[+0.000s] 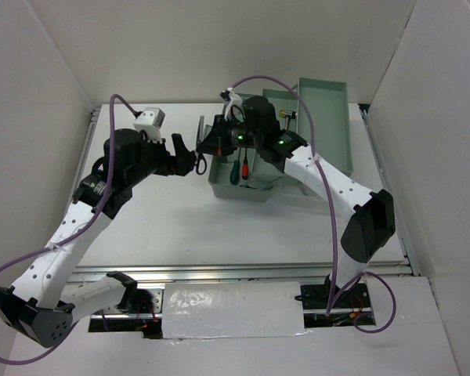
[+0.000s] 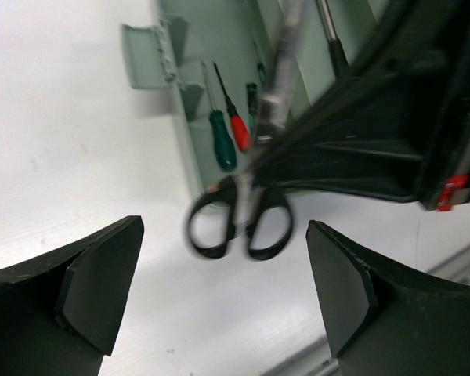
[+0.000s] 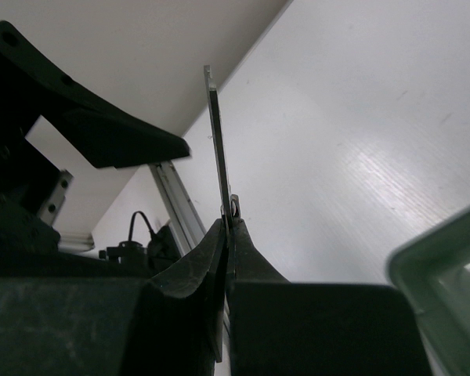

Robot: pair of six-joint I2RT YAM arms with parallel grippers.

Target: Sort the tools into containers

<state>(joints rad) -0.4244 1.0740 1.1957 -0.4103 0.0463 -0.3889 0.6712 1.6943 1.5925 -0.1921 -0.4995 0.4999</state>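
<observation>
- My left hand (image 2: 229, 282) is spread wide and its fingers touch nothing. The loops of the black-handled steel scissors (image 2: 243, 227) hang between them, clear of both.
- My right hand (image 3: 227, 235) is pressed together, pinching the scissors by their blades. The blade tip stands out past my fingertips.
- The scissors sit just off the left side of the sage-green plastic cantilever toolbox (image 1: 247, 196), over the white desk (image 1: 219, 235).
- In a tray of that toolbox, a green-handled screwdriver (image 2: 222, 145) and a red-handled screwdriver (image 2: 240, 133) lie side by side.

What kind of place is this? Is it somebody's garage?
More likely a robot test booth: plain white walls box in a white table, with a left arm and right arm bolted on.
</observation>
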